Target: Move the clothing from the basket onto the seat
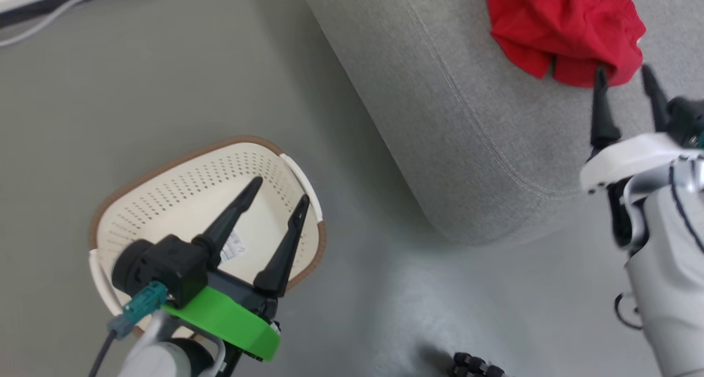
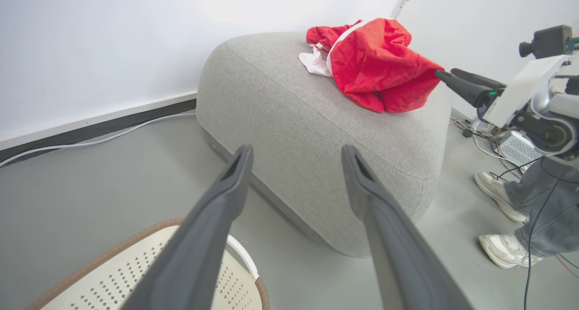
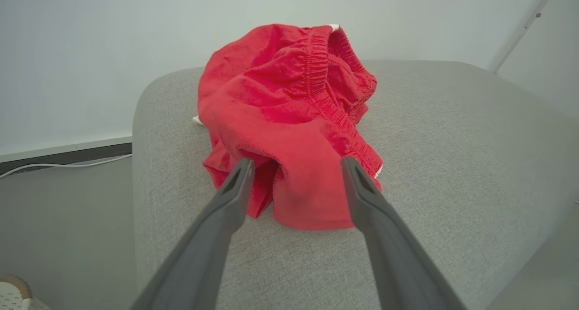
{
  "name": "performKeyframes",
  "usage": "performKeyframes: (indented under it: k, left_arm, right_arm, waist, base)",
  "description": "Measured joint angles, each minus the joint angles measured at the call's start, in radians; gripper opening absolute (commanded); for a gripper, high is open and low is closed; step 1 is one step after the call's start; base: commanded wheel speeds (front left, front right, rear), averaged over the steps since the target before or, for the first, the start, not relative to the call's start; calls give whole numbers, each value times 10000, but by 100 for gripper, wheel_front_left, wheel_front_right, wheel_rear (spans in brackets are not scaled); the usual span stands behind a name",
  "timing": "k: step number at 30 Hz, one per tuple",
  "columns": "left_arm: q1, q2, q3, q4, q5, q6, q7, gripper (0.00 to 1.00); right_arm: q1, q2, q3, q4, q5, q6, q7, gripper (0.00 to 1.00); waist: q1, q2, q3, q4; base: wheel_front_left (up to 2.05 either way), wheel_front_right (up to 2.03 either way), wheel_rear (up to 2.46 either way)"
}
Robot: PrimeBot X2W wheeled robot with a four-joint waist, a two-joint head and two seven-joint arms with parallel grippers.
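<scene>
We judge the carrying done and the step in hand a clean withdrawal. In the head view the clothing [image 1: 566, 27] lies heaped on the seat [image 1: 440, 91] at 1 o'clock. The basket [image 1: 181, 195] stands at 8 o'clock, its base bare around a paper label [image 1: 234, 246]. Our right gripper [image 1: 622, 71] is spread wide and holds nothing, its 2 fingers flanking the heap's near hem; whether a tip touches the fabric we cannot tell. Our left gripper [image 1: 280, 190], equally wide and empty, hovers over the basket. We should draw the right arm slowly back toward 6 o'clock, along its own fingers, so that no tip snags the hem and drags the heap toward the seat's edge.
</scene>
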Motion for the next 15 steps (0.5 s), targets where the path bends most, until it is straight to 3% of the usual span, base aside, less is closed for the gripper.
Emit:
performKeyframes:
  k: [7, 15]
  left_arm:
    - [517, -380, -15, 779, -134, 33, -508, 100]
    - [1056, -800, 355, 1490, -460, 472, -1095, 100]
  right_arm:
    - [1019, 585, 339, -1032, 128, 102, 0, 100]
    - [1939, 872, 570, -1967, 56, 171, 0, 100]
  waist:
    - [0, 0, -818, 716]
    - [0, 0, -1808, 1709]
  base:
    - [0, 0, 0]
    - [0, 0, 0]
